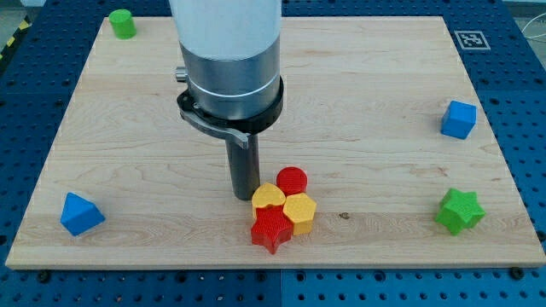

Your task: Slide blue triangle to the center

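The blue triangle (81, 213), a matte wedge, is sitting near the board's lower left corner, well apart from everything else. The arm carries no pincer, only a dark rod; its tip (245, 196) is resting just left of a tight cluster: red cylinder (293, 180), yellow heart (268, 197), yellow hexagon (300, 211), red star (271, 228). A green cylinder (122, 23), blue cube (459, 118) and green star (461, 211) are lying toward the edges. The pale wooden board (128, 128) is showing fine grain, sitting on a blue perforated table (520, 102).
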